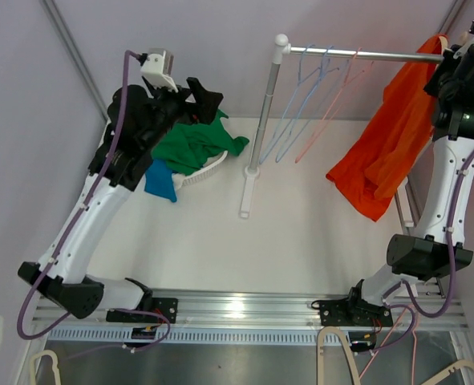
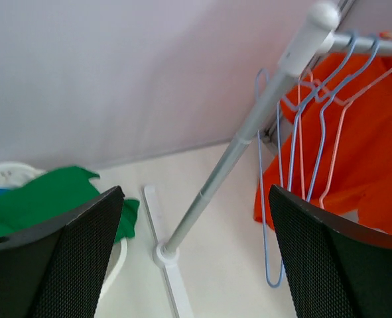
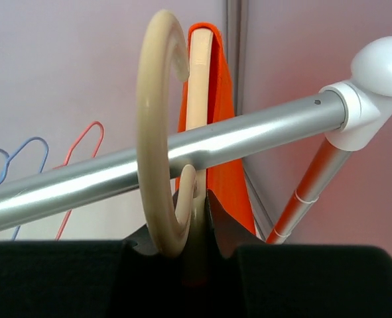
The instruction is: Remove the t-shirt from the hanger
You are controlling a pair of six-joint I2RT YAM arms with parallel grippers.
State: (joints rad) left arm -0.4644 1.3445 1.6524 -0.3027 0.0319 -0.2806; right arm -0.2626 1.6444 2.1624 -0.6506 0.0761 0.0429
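An orange t-shirt point(image 1: 387, 144) hangs on a cream hanger at the right end of the silver rail point(image 1: 365, 54). In the right wrist view the cream hanger point(image 3: 157, 132) has its hook over the rail, and my right gripper point(image 3: 199, 218) is shut on the hanger's neck just below the rail, with the orange t-shirt point(image 3: 217, 112) behind. My left gripper point(image 1: 204, 98) is open and empty, held up over the white basket at the left. In the left wrist view, the left gripper point(image 2: 196, 238) faces the rack post point(image 2: 235, 146) and the orange t-shirt point(image 2: 371, 152).
Several empty blue and pink wire hangers point(image 1: 313, 96) hang on the rail. The rack's post and white foot point(image 1: 249, 188) stand mid-table. A white basket point(image 1: 200, 170) at the left holds green point(image 1: 192, 144) and blue point(image 1: 160, 180) garments. Walls close in at both sides.
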